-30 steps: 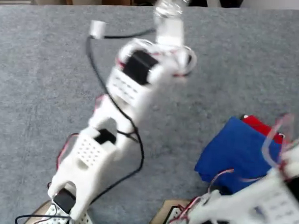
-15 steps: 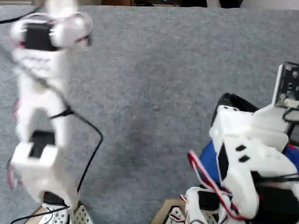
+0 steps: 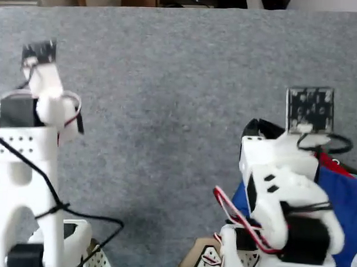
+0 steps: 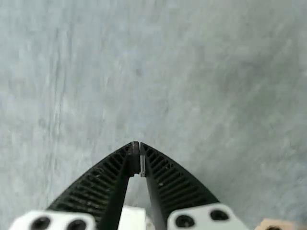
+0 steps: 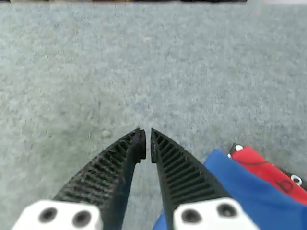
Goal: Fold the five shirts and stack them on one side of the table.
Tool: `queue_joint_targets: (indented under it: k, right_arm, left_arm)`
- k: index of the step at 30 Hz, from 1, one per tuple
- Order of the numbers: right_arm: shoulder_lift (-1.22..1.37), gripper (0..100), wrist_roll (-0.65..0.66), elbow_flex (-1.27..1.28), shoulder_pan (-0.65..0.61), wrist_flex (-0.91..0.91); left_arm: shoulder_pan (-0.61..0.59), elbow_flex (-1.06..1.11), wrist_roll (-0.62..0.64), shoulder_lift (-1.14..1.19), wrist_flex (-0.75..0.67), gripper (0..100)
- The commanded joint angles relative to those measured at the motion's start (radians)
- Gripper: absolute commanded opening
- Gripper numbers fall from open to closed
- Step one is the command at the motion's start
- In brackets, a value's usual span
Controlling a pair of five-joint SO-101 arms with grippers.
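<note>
A folded blue shirt [image 3: 347,198] lies at the table's right side on top of a red shirt [image 3: 334,164]. In the right wrist view the blue shirt [image 5: 235,184] and the red shirt [image 5: 261,168] lie just beside my right gripper [image 5: 145,140]. That gripper is shut on nothing, above bare grey table. My left gripper [image 4: 135,154] is also shut and empty, over bare table surface far from the shirts. The left arm [image 3: 31,140] stands drawn back at the near left. The right arm [image 3: 282,190] is folded back at the near right and hides part of the stack.
The grey cloth-covered table [image 3: 180,92] stretches wide between the two arms and towards the far edge. Arm bases and a loose black cable [image 3: 87,221] sit at the near edge. A tan board corner [image 4: 284,224] shows by the left arm's base.
The left arm has swung from the table's middle to the left and pulled back. The right arm has moved forward and to the left, beside the blue and red stack.
</note>
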Motion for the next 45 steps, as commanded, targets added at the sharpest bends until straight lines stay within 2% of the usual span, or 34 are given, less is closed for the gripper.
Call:
queue_joint_targets:
  k: [1, 5, 7, 11, 16, 26, 34, 39, 45]
  right_arm:
    - [-0.153, 3.0, 0.011, 0.208, -0.018, -0.123]
    - [-0.361, 3.0, 0.003, 0.430, -0.012, -0.255]
    - [-0.473, 3.0, 0.002, 0.496, -0.019, -0.256]
    - [-0.627, 3.0, 0.008, 0.648, -0.061, -0.233]
    - [-0.659, 3.0, 0.009, 0.708, -0.076, -0.175]
    - [-0.667, 3.0, 0.011, 0.869, -0.077, -0.173]
    - [-0.667, 3.0, 0.011, 1.012, -0.074, -0.175]
    - [-0.667, 3.0, 0.011, 1.109, -0.073, -0.175]
    - [-0.667, 3.0, 0.009, 1.165, -0.073, -0.175]
  left_arm:
    - [-0.049, 0.147, -0.003, -0.111, -0.072, 2]
    - [-0.170, 0.318, 0.000, -0.226, -0.250, 2]
    - [-0.218, 0.436, 0.005, -0.288, -0.334, 2]
    - [-0.235, 0.672, 0.005, -0.452, -0.436, 2]
    - [-0.241, 0.914, -0.002, -0.719, -0.532, 2]
    - [-0.242, 1.326, -0.003, -1.282, -0.546, 2]
    - [-0.241, 1.462, 0.000, -1.259, -0.540, 2]
    - [-0.236, 1.462, 0.003, -1.256, -0.480, 2]
    - [-0.236, 1.462, 0.003, -1.256, -0.479, 2]
